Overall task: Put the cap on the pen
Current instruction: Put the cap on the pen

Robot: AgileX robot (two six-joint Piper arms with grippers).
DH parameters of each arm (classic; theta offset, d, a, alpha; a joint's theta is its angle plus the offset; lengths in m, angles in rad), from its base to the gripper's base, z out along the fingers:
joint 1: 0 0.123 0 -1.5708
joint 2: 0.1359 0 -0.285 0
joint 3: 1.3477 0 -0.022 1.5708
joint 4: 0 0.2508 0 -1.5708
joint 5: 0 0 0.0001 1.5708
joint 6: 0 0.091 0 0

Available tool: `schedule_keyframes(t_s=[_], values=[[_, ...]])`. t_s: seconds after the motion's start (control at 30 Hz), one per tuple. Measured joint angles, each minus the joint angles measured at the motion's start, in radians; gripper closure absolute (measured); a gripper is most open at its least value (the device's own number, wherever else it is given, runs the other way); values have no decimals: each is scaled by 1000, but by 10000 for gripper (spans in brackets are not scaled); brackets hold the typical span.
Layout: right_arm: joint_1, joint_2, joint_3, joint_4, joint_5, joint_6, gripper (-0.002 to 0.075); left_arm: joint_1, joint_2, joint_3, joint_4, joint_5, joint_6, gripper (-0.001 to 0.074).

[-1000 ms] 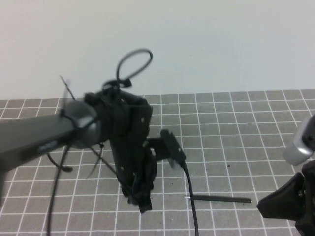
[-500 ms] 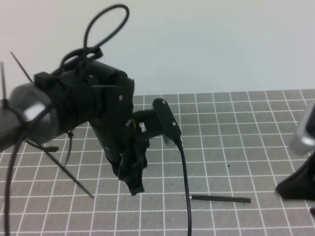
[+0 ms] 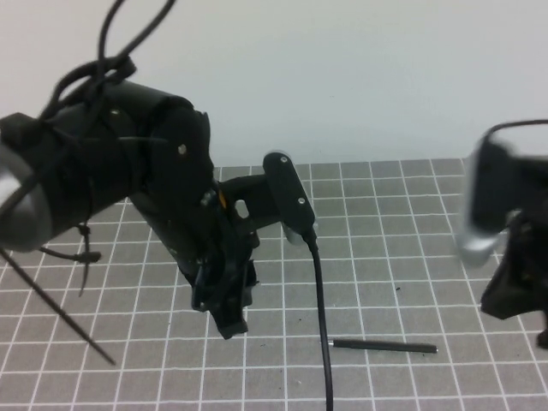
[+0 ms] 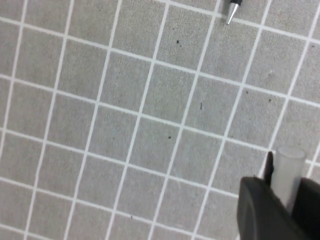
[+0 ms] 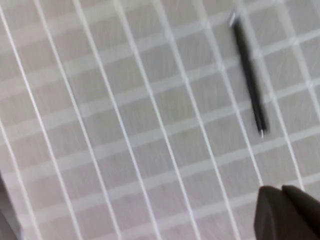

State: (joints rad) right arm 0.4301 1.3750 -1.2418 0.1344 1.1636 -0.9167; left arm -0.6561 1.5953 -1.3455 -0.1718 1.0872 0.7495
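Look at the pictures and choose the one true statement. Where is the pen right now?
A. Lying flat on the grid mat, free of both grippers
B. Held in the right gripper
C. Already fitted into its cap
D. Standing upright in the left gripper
A: the pen lies flat on the grid mat, between the left gripper, which holds the cap, and the empty, shut right gripper.

The pen (image 3: pixel 384 347) lies flat on the desk (image 3: pixel 402 223), lengthwise from nine to three o'clock, tip toward nine; the left gripper (image 3: pixel 227 317) hangs above the desk at about ten o'clock from the pen's tip, just apart from it, its jaws clamped on the cap (image 4: pixel 289 172); a cable (image 3: pixel 321 325) drops just beside the tip; the right gripper (image 5: pixel 287 212) sits at three o'clock, beyond the pen's far end, jaws closed together.
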Motion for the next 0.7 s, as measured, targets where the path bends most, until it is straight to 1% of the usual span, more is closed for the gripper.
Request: schedule_keyframes(t_s=[0.13, 0.2, 0.33, 0.47, 0.6, 0.7], values=[[117, 97, -49, -202, -10, 30, 729, 16, -37, 0, -8, 34, 8, 654], [142, 135, -54, -235, -65, 27, 729, 38, -58, 0, -38, 37, 22, 654], [144, 217, -56, -203, -183, 18, 729, 95, -85, 0, -127, 66, 81, 654], [144, 298, -56, -199, -228, 5, 729, 146, -87, 0, -193, 116, 117, 654], [144, 360, -56, -196, -259, 3, 729, 152, -89, 0, -206, 122, 122, 654], [144, 393, -56, -148, -278, 2, 728, 152, -89, 0, -222, 122, 122, 654]])
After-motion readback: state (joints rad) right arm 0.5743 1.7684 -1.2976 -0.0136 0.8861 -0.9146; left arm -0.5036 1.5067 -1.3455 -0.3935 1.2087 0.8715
